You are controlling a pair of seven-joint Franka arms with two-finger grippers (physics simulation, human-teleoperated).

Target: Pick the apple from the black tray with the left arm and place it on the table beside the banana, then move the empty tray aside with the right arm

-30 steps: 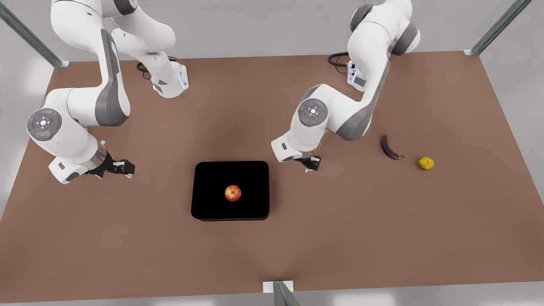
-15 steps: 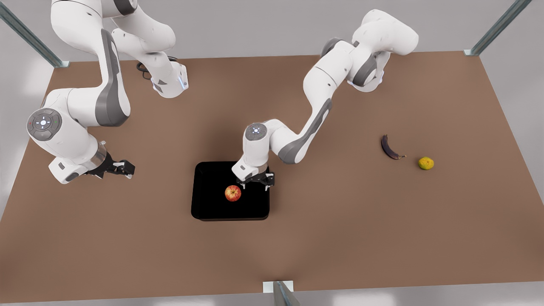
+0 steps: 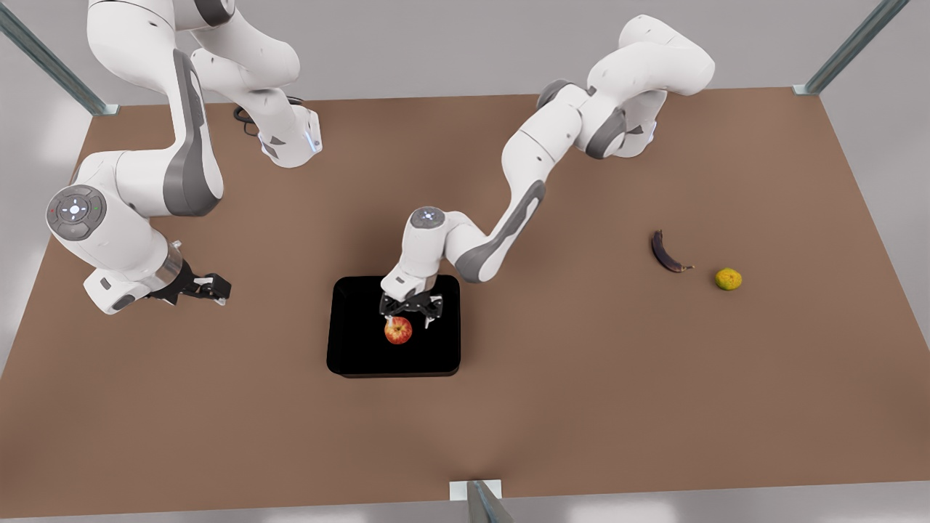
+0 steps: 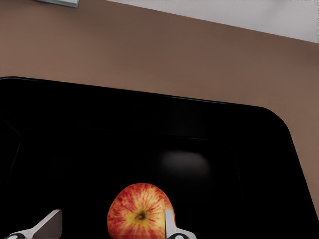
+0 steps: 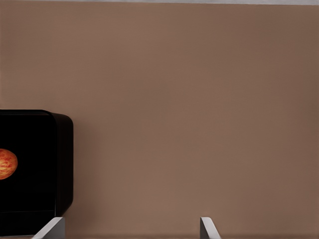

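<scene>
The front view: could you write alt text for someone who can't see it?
A white robot arm reaches over a black tray on a brown table, its open left hand just above a red apple. The other arm waits at the view's left, right hand open above the table. A dark banana and a yellow-green fruit lie at the right.

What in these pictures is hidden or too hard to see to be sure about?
- Apple: its lower part is cut off by the left wrist view's edge.
- Left gripper over the black tray: whether a finger touches the apple is unclear.
- Right gripper: wrist view shows only fingertips.
- Small yellow-green fruit: too small to identify.
</scene>
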